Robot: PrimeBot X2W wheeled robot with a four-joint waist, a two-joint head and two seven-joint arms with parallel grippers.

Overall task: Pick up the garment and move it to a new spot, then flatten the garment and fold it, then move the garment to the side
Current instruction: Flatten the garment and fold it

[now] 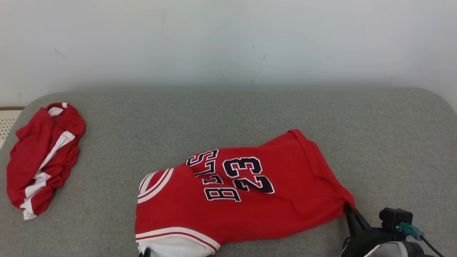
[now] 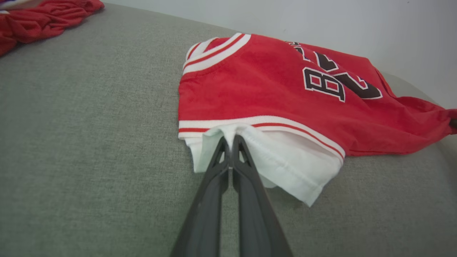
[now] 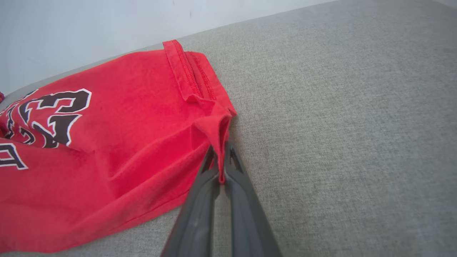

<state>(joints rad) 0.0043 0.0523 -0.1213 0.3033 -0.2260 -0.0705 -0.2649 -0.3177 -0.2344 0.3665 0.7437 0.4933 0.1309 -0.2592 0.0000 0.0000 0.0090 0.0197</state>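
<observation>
jersey [image 1: 250,200] flat near front edge of grey surface [image 1: 228,110], long axis left-right, hem toward right edge. left gripper [image 2: 231,141] pinched tight on white sleeve [image 2: 285,167]; right gripper [image 3: 220,150] pinched tight on hem corner [image 3: 214,125].

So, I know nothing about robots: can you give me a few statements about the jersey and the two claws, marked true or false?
1. The left claw is shut on the white part of the jersey. True.
2. The right claw hangs open above the jersey. False: it is shut on a red edge of it.
3. The jersey bears the number 23. True.
4. The second red garment lies on top of the jersey. False: it lies apart, at the left end of the grey surface.
</observation>
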